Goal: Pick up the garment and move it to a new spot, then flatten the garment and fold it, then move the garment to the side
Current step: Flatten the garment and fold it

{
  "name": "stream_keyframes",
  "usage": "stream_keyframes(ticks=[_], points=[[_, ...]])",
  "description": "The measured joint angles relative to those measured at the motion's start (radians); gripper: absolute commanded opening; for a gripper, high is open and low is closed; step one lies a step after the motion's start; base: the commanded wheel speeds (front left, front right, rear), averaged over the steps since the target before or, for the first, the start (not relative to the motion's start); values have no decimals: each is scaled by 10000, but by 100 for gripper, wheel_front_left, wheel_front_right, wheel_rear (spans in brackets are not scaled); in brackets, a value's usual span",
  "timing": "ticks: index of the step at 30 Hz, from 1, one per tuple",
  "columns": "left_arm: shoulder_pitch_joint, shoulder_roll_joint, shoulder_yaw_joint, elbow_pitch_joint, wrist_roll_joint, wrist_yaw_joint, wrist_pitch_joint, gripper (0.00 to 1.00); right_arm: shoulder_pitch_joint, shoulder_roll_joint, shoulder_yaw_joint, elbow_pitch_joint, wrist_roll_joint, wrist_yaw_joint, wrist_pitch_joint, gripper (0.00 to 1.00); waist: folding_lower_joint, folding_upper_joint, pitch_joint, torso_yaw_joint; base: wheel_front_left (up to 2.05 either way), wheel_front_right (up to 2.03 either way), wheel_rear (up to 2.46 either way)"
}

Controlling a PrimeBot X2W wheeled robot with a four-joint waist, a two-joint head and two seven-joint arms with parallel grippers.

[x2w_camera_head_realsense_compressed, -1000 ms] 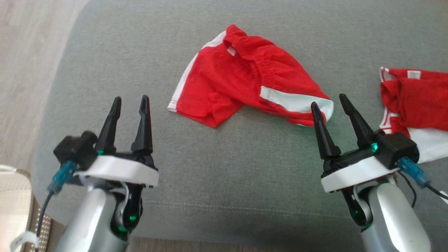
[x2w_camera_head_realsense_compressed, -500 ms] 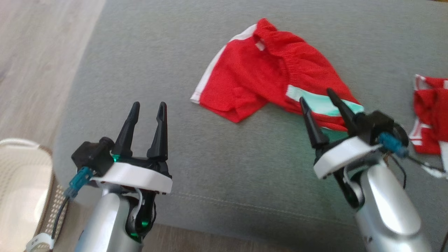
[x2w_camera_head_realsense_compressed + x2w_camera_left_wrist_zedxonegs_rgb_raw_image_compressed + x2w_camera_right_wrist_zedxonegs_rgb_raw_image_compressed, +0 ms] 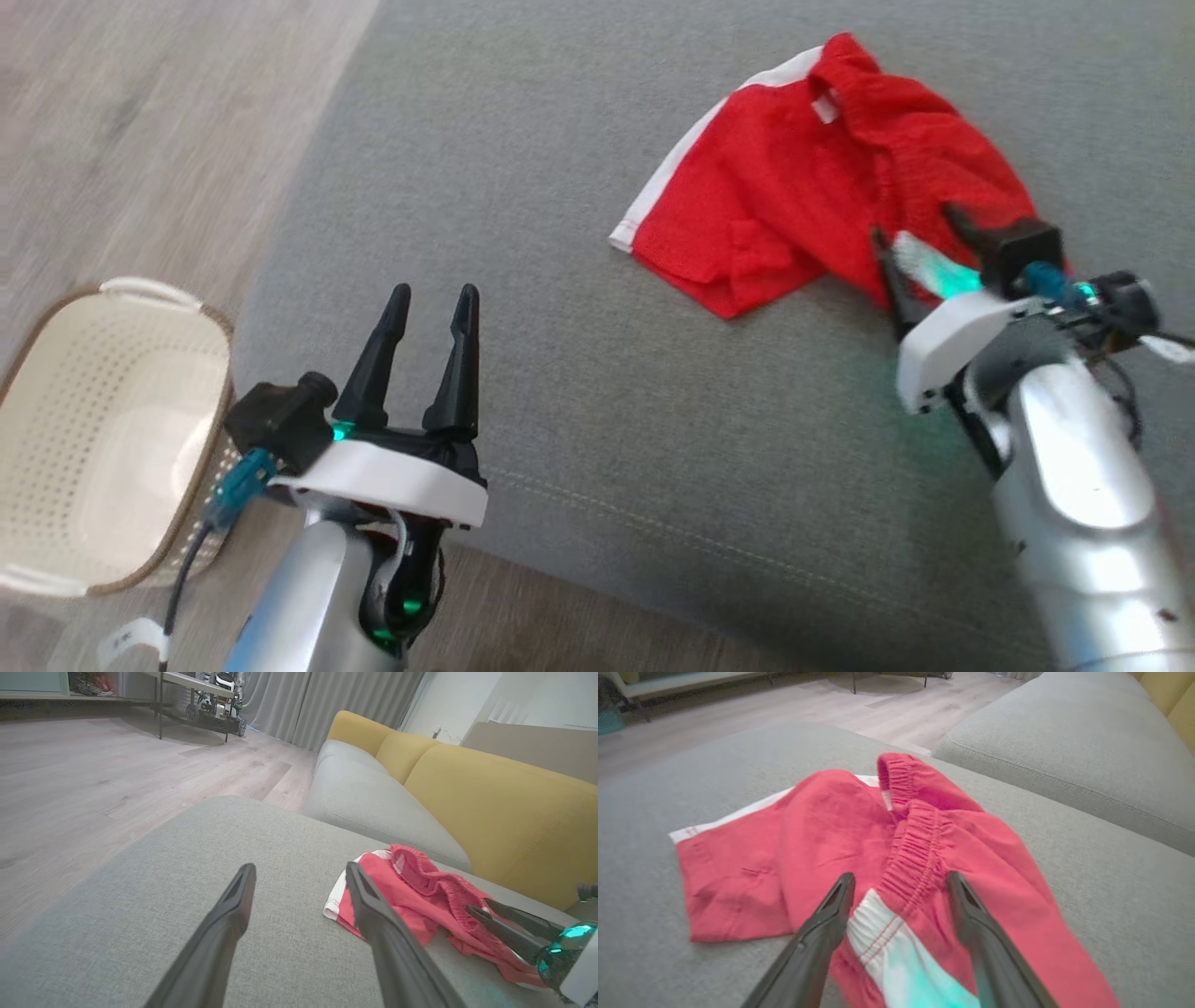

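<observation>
The garment [image 3: 794,187], red shorts with white side stripes and an elastic waistband, lies crumpled on the grey cushion [image 3: 560,308]. My right gripper [image 3: 915,224] is open just above the garment's near right end. In the right wrist view its fingers [image 3: 900,877] straddle the white stripe and waistband of the garment [image 3: 808,835], holding nothing. My left gripper [image 3: 434,291] is open over bare cushion, well left of the garment. The left wrist view shows its open fingers [image 3: 300,868], the garment [image 3: 411,891] to their right, and the right gripper [image 3: 479,904] at the cloth's far end.
A cream perforated basket [image 3: 93,448] stands on the wooden floor [image 3: 140,140] left of the cushion's front corner. A yellow sofa back [image 3: 490,807] and another grey seat [image 3: 373,807] rise behind the garment.
The head camera has swung left, so the scene shifted right and a second red garment left the picture. My right gripper advanced from the garment's edge to over its white stripe. Both stay open.
</observation>
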Motion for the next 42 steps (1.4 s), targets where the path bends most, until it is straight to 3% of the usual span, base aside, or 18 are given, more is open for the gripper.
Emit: stream_keyframes(ticks=[2, 3, 4, 5, 16, 26, 37, 42], points=[[-3, -4, -75, -31, -75, 61, 0, 100, -180, -82, -265, 280, -334, 0, 33, 100, 0, 0, 69, 127, 0, 0, 0], [-4, -4, -121, -54, -107, 88, 0, 100, -245, -84, -380, 397, -462, 0, 73, 73, 0, 0, 98, 178, 0, 0, 0], [-4, -4, -165, -59, -123, 96, 0, 100, -295, -75, -481, 510, -546, 0, 82, 73, 0, 0, 123, 215, 0, 0, 0], [-4, -4, -207, -59, -123, 102, 0, 100, -347, -67, -562, 616, -639, 0, 79, 0, 0, 0, 142, 243, 0, 0, 0], [-4, -8, -136, -71, -163, 188, 0, 100, -794, -334, -1081, 397, -951, 0, -199, 0, 0, 0, -100, -25, 0, 0, 0], [70, -6, 92, -44, -163, 169, 0, 100, -814, -1363, -1638, -2506, -1030, 0, 27, 0, 0, 0, -699, -532, 0, 0, 0], [739, -2, 384, 144, -163, 65, 0, 100, -1707, -2828, -46, -6297, -698, 0, 844, 0, 0, 0, -1685, -866, 0, 0, 0], [909, 2, 359, 121, -163, 0, 0, 100, -2080, -3129, 696, -7139, -330, 0, 1595, 0, 0, 0, -1786, -835, 0, 0, 0]])
